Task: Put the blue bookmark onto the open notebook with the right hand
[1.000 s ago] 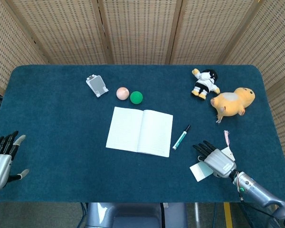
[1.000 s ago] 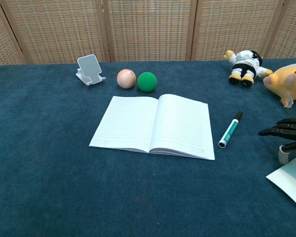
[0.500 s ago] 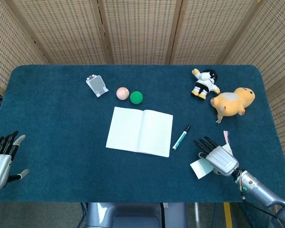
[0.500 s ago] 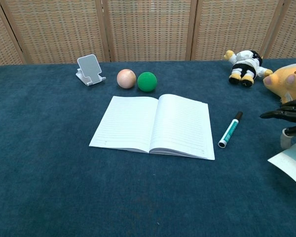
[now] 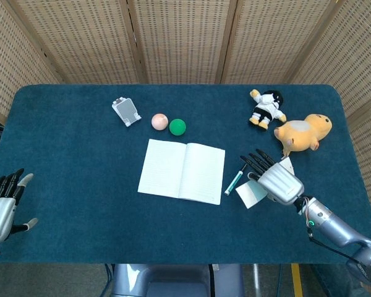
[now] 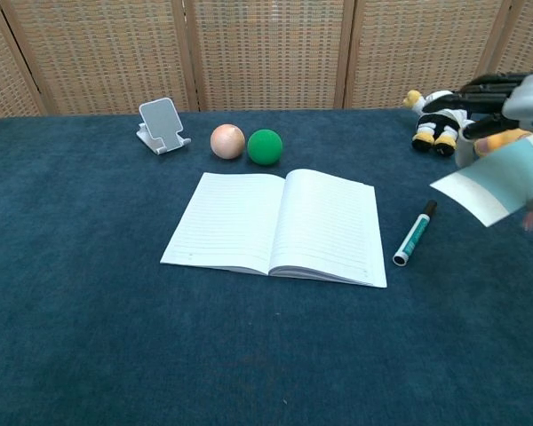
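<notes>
The open notebook point(image 5: 182, 171) point(image 6: 278, 225) lies flat mid-table, pages blank and lined. My right hand point(image 5: 274, 179) point(image 6: 506, 102) is raised above the table to the notebook's right and holds the pale blue bookmark point(image 5: 250, 193) point(image 6: 497, 184), which hangs tilted below the palm. The bookmark's pink tassel shows at the far right of the chest view. My left hand point(image 5: 2, 204) is held above the table's near left edge with fingers apart and nothing in it.
A teal marker pen point(image 5: 236, 179) point(image 6: 415, 233) lies between notebook and right hand. Behind the notebook are a peach ball point(image 5: 159, 121), a green ball point(image 5: 177, 127) and a small phone stand point(image 5: 126, 111). A panda toy point(image 5: 267, 108) and yellow plush point(image 5: 303, 132) sit far right.
My right hand has lifted the bookmark off the table and carried it up and leftward toward the notebook. The left hand has not moved.
</notes>
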Tool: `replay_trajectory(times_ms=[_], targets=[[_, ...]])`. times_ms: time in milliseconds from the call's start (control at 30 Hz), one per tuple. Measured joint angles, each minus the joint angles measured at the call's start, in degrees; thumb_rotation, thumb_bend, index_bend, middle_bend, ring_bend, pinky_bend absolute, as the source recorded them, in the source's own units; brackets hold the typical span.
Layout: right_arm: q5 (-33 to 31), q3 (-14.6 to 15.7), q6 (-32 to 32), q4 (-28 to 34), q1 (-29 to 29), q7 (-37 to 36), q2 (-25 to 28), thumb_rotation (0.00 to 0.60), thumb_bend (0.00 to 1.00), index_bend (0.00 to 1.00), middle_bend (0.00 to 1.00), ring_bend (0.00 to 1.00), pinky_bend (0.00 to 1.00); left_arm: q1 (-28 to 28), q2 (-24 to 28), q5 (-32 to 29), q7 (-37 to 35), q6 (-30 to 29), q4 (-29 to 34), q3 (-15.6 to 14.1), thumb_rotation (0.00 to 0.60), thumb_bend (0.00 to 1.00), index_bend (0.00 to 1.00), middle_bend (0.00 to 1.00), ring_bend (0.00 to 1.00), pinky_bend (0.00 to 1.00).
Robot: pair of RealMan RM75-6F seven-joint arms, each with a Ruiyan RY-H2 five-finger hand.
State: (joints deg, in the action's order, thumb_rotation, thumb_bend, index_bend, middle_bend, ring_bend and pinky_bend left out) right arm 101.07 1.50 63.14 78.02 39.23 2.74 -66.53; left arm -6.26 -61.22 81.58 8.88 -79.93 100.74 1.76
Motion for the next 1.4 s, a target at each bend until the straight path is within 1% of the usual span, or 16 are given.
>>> replay_trajectory(times_ms=[67, 167, 333, 400, 467, 500, 600, 667, 767, 833, 967, 1133, 1200, 1400], targets=[[-0.69, -1.5, -3.25, 1.05, 2.23, 1.16, 0.31, 0.6, 0.1, 0.66, 0.0, 0.0, 0.0, -0.43, 0.08, -1.23, 0.05, 0.83, 0.15, 0.41, 0.6, 0.0, 0.0, 0.0, 0.0, 0.0], [-2.25, -4.7, -9.49, 2.52, 7.41, 4.49, 0.29, 0.6, 0.1, 0.66, 0.0, 0.0, 0.0, -1.12, 0.21, -3.69, 0.25, 1.99, 0.52, 1.31, 0.6, 0.0, 0.0, 0.0, 0.0, 0.0], [-6.85, -10.48, -19.67, 3.56, 16.04, 13.49, -1.29, 0.6, 0.1, 0.66, 0.0, 0.0, 0.0, -2.34, 0.32, -7.67, 0.84, 3.89, 1.04, 2.87, 0.6, 0.0, 0.0, 0.0, 0.0, 0.0], [-9.47, -12.64, -23.13, 3.05, 19.44, 16.89, -2.96, 0.6, 0.1, 0.66, 0.0, 0.0, 0.0, -2.72, 0.32, -8.87, 0.99, 4.6, 0.96, 3.23, 0.6, 0.0, 0.0, 0.0, 0.0, 0.0], [-11.78, -14.04, -25.62, 1.88, 22.2, 19.21, -4.93, 0.6, 0.12, 0.66, 0.0, 0.0, 0.0, -3.27, 0.34, -10.44, 1.14, 5.73, 0.73, 3.63, 0.6, 0.0, 0.0, 0.0, 0.0, 0.0], [-13.29, -14.8, -27.38, 0.58, 24.17, 21.28, -6.72, 0.6, 0.12, 0.66, 0.0, 0.0, 0.0, -3.52, 0.35, -11.03, 1.19, 6.25, 0.58, 3.77, 0.6, 0.0, 0.0, 0.0, 0.0, 0.0], [-14.63, -15.27, -29.96, -2.29, 27.07, 24.61, -10.36, 0.6, 0.13, 0.66, 0.0, 0.0, 0.0, -4.24, 0.47, -12.35, 1.04, 7.54, 0.01, 4.13, 0.6, 0.0, 0.0, 0.0, 0.0, 0.0], [-14.91, -14.96, -31.17, -4.18, 28.39, 26.01, -12.64, 0.6, 0.13, 0.66, 0.0, 0.0, 0.0, -4.47, 0.57, -12.9, 0.71, 7.96, -0.32, 4.28, 0.6, 0.0, 0.0, 0.0, 0.0, 0.0], [-14.0, -13.0, -32.57, -6.02, 29.6, 26.61, -15.23, 0.6, 0.13, 0.66, 0.0, 0.0, 0.0, -4.85, 0.65, -13.62, 0.3, 8.9, -0.77, 4.37, 0.6, 0.0, 0.0, 0.0, 0.0, 0.0], [-12.19, -11.48, -32.52, -6.81, 30.18, 26.06, -16.33, 0.6, 0.13, 0.66, 0.0, 0.0, 0.0, -5.16, 0.65, -14.05, 0.24, 9.66, -1.04, 4.3, 0.6, 0.0, 0.0, 0.0, 0.0, 0.0], [-6.63, -8.49, -30.49, -8.42, 31.36, 23.59, -18.11, 0.6, 0.14, 0.66, 0.0, 0.0, 0.0, -5.75, 0.57, -14.89, 0.31, 10.53, -1.41, 4.24, 0.6, 0.0, 0.0, 0.0, 0.0, 0.0], [-0.4, -4.85, -26.91, -12.07, 33.6, 17.87, -21.16, 0.6, 0.14, 0.66, 0.0, 0.0, 0.01, -6.17, 0.41, -15.31, 0.61, 10.94, -1.51, 4.11, 0.6, 0.0, 0.0, 0.0, 0.0, 0.0], [1.11, -3.87, -26.1, -13.93, 34.65, 16.84, -22.62, 0.6, 0.14, 0.66, 0.0, 0.0, 0.02, -6.29, 0.35, -15.25, 0.75, 11.03, -1.49, 3.95, 0.6, 0.0, 0.0, 0.0, 0.0, 0.0], [3.51, -2.48, -25.65, -19.86, 37.14, 16.44, -26.31, 0.6, 0.14, 0.66, 0.0, 0.0, 0.04, -6.44, 0.42, -15.26, 0.31, 11.22, -1.61, 3.71, 0.6, 0.0, 0.0, 0.0, 0.0, 0.0]])
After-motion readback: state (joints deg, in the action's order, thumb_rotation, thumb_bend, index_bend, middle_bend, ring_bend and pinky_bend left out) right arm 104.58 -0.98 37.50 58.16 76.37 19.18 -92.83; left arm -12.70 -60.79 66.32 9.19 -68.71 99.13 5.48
